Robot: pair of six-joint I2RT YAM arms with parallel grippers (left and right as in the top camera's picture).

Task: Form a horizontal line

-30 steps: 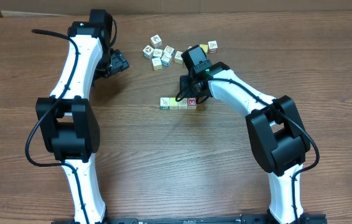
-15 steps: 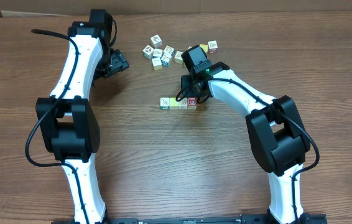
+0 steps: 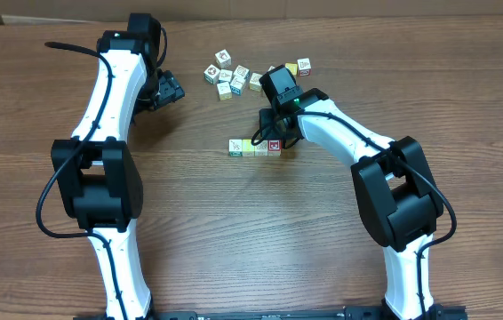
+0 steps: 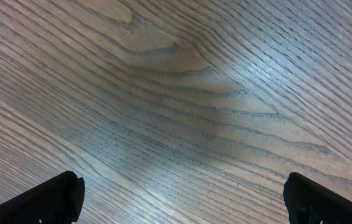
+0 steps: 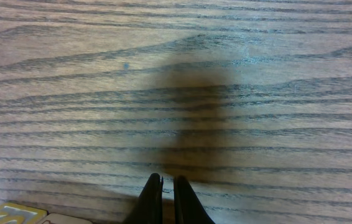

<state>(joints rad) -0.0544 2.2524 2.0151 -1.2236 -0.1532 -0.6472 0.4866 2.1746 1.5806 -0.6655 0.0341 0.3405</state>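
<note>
The horizontal line (image 3: pixel 254 148) is a short row of small picture cubes touching edge to edge near the table's middle. Its left end is white-green, the middle pale yellow, the right end red-faced (image 3: pixel 275 146). My right gripper (image 3: pixel 274 135) hangs just behind the red-faced end, shut with nothing in it. In the right wrist view its fingertips (image 5: pixel 167 188) are pressed together over bare wood, and pale cube tops (image 5: pixel 15 215) peek in at the bottom left. My left gripper (image 3: pixel 169 89) is far off at the back left, open and empty, its fingers (image 4: pixel 50 200) spread wide over wood.
A loose cluster of similar cubes (image 3: pixel 232 78) lies behind the row, with another cube (image 3: pixel 304 66) to the right of the right wrist. Bare wood lies in front of the row and between the two arms' bases.
</note>
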